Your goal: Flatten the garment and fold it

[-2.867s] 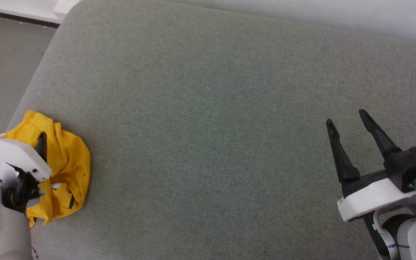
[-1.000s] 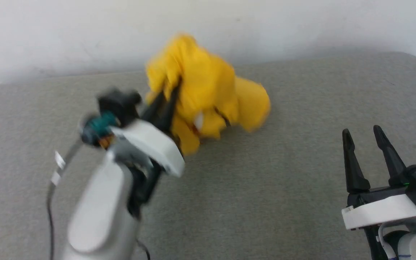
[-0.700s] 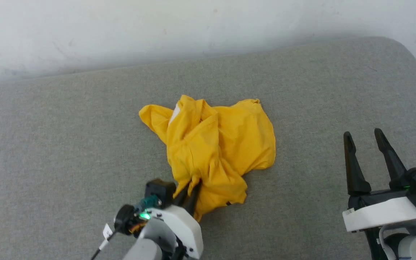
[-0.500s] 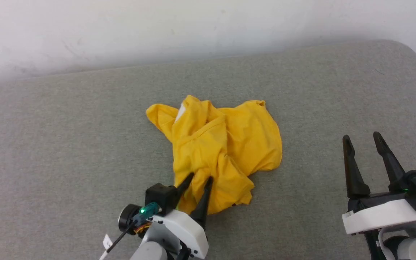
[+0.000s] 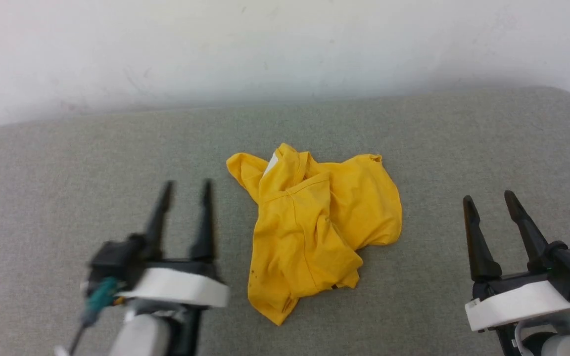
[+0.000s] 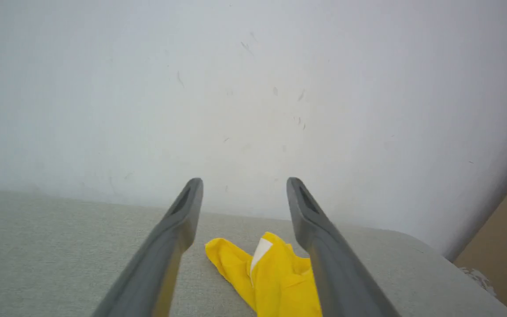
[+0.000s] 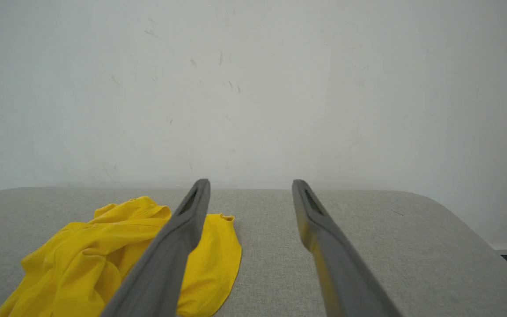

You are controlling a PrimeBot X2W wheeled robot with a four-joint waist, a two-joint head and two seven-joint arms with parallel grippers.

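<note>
head view, garment (image 5: 314, 232): bright yellow, crumpled into a heap of folds and overlapping layers. it lies on the grey padded surface (image 5: 67, 163), about midway between the surface's left and right edges. a small white patch (image 5: 270, 165) shows at its far left corner.
head view, left tool (image 5: 187, 184): blurred, at the lower left. its fingers are apart with nothing between them and point toward the wall (image 5: 265, 49). its tips are just left of the garment, not touching it.
head view, right tool (image 5: 488, 196): sharp, at the lower right. its fingers are spread and empty, well apart from the garment.
left wrist view, left tool (image 6: 244, 181): two grey fingers rise from the bottom edge, spread wide. the gap grips nothing, and the tips stand against the pale, scuffed wall (image 6: 236, 88).
left wrist view, garment (image 6: 275, 277): low between the fingers, on the padded surface (image 6: 38, 246). a yellow flap reaches left, with the white patch (image 6: 260, 255) at a fold — the right finger passes in front of part of it.
left wrist view, cardboard (image 6: 500, 246): a brown strip past the surface's rounded corner.
right wrist view, right tool (image 7: 251, 182): fingers spread, empty. bare padded surface (image 7: 390, 246) shows in the gap.
right wrist view, garment (image 7: 82, 259): at the lower left — the left finger crosses in front of its right part.
</note>
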